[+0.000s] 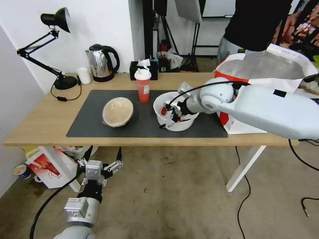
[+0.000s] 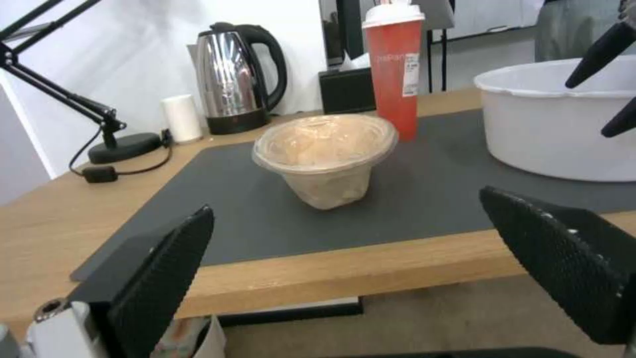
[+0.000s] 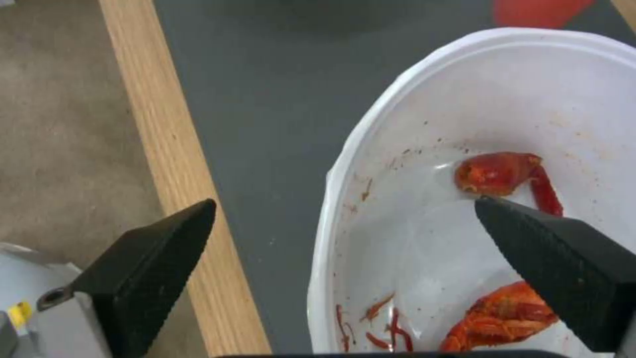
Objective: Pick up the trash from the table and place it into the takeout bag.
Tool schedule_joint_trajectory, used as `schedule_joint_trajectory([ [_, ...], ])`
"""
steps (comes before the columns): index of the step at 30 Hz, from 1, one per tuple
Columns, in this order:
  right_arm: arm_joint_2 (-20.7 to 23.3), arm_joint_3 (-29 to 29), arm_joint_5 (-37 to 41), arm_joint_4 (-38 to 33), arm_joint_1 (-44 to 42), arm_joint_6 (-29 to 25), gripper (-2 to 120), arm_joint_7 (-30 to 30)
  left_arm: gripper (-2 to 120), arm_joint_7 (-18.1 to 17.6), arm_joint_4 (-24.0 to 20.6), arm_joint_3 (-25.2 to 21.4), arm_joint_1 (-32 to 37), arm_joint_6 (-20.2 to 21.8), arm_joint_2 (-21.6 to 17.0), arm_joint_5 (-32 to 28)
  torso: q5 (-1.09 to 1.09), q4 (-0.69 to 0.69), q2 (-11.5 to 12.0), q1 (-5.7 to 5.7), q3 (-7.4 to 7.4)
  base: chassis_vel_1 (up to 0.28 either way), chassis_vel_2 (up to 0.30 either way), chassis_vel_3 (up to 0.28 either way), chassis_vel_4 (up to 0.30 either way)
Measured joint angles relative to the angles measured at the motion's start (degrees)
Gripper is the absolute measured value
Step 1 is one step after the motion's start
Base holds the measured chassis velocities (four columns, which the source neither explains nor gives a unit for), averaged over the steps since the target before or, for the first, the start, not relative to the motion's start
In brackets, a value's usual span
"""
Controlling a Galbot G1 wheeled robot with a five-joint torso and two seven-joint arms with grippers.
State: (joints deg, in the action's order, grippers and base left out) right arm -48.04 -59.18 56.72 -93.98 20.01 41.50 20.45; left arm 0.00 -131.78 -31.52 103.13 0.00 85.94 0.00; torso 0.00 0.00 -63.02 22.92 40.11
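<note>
White bowl (image 1: 175, 116) with red scraps (image 3: 498, 171); red cup (image 1: 143, 89), white lid; beige bowl (image 1: 117, 111); dark grey mat (image 1: 99, 127).

Head cam high over table (image 1: 43, 132); wrist cams close, share mat (image 2: 437, 164).

Place: this is looking like a studio or test room, not a home.
Floor: bare grey concrete (image 1: 172, 186) is showing stains, and black cables (image 1: 244, 199) are lying loose on it.
Back of room: black light stands (image 1: 196, 36) are standing behind the desk (image 1: 40, 122).
Desk things: a black lamp (image 1: 50, 46), a shiny kettle (image 1: 101, 63) and a black tissue box (image 1: 143, 69) are sitting along the far edge by the white wall (image 1: 99, 23).
</note>
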Motion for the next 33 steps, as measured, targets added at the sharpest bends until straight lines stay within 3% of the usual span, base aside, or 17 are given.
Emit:
schedule_joint_trajectory([
  [33,0.8,-1.0,0.2,-0.1,-1.0,0.0,100,-0.5,100,0.0,0.0,0.0,0.0,0.0,0.0,0.0,0.0,0.0,0.0,-0.01,0.0,0.0,0.0,0.0,0.0],
])
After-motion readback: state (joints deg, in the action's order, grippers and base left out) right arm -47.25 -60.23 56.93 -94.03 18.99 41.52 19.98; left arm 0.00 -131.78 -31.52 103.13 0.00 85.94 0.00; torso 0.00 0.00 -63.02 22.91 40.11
